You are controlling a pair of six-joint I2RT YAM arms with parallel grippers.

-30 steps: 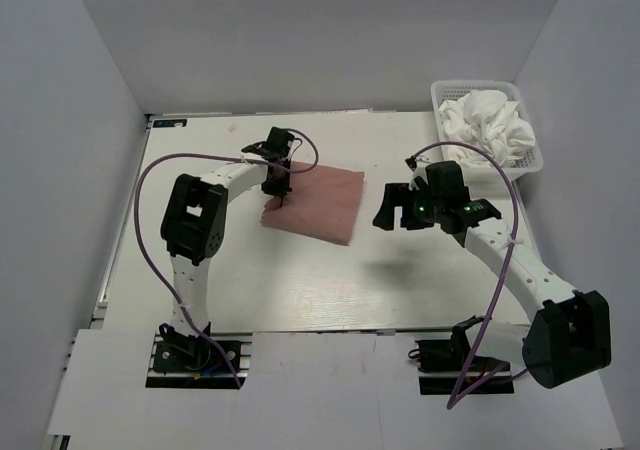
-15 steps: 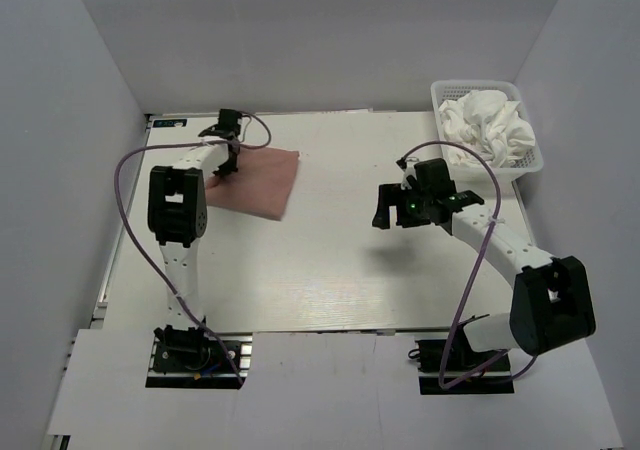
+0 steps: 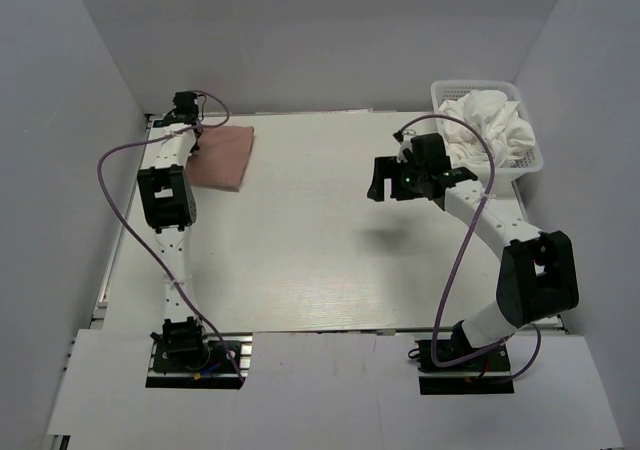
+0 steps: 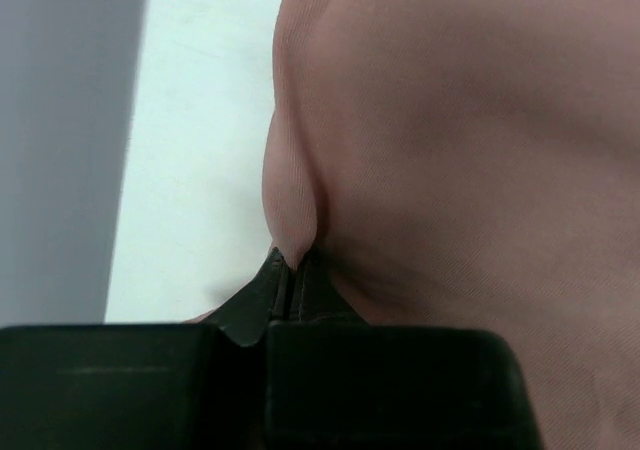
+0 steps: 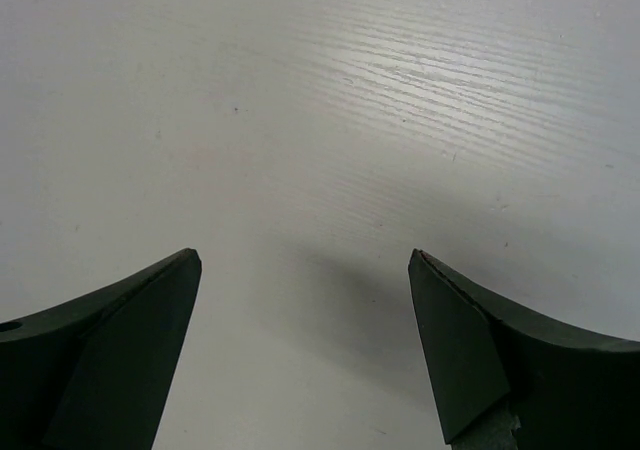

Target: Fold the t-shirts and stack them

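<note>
From above, the left claw [image 3: 196, 138] has dragged the folded dusty-pink cloth t-shirt [image 3: 222, 157] from the middle to the 10 o'clock corner of the white counter [image 3: 300, 260]; the white plastic mesh basket [image 3: 476, 84] at 2 o'clock holds crumpled white t-shirts [image 3: 488, 120]. In the left wrist view that claw clamps a pink fold. In the right wrist view the right claw [image 5: 305, 260] gapes wide above the counter.

The left gripper [image 4: 292, 267] reaches far back, pinched tight (on the pink t-shirt [image 4: 460, 120]). The right gripper [image 5: 305, 257] hangs in the air, jaws spread wide.
</note>
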